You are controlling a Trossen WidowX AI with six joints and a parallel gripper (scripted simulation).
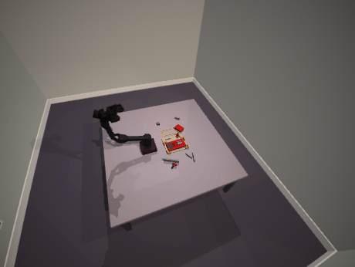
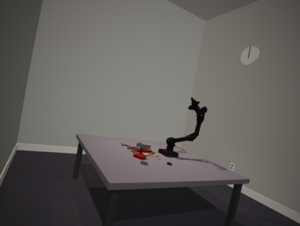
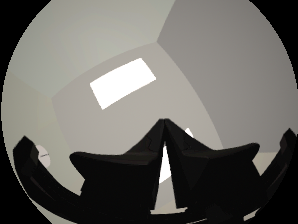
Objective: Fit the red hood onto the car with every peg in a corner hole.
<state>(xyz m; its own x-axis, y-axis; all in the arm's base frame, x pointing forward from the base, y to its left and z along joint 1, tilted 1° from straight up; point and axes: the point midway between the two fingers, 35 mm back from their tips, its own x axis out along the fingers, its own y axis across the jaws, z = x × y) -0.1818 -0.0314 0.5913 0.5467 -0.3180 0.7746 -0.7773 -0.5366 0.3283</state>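
Top view: the car sits in its jig on the table. The hood lies on the table at the car's 12 o'clock, off the deck. The arm's base is at the car's 9 o'clock. A grey bar is near 7 o'clock and a V-shaped piece near 4. The gripper is raised, between 10 and 11 o'clock from the base.

Exterior view: the hood lies just beside the car, between 6 and 7 o'clock from it. The gripper is high at the base's 1 o'clock, well apart from both.

Wrist view: the fingertips meet, with nothing held. A bright panel shows between their 10 and 11 o'clock, a wall clock around 8.
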